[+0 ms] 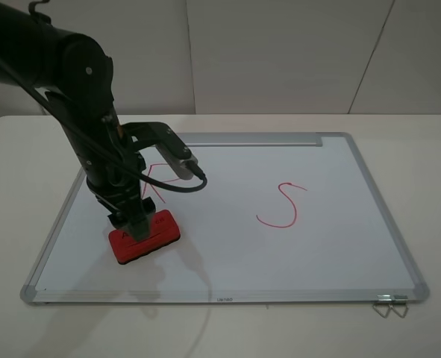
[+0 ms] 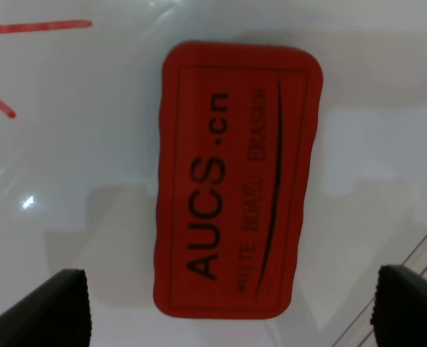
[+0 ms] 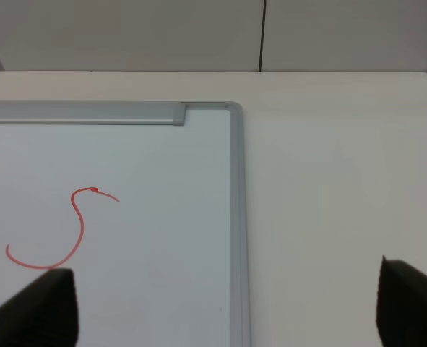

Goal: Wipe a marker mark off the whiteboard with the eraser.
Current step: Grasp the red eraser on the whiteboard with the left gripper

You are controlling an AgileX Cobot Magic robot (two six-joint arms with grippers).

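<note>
High front overview; left wrist close over eraser; all share whiteboard.

Black left arm reaches in from upper left of exterior high view, elbow raised, forearm angled steeply down. Wrist bent, left gripper pointing straight down, held low. Jaws spread wide, fingertips far apart, nothing clamped. Right gripper: jaws likewise wide apart, nothing between them.
</note>
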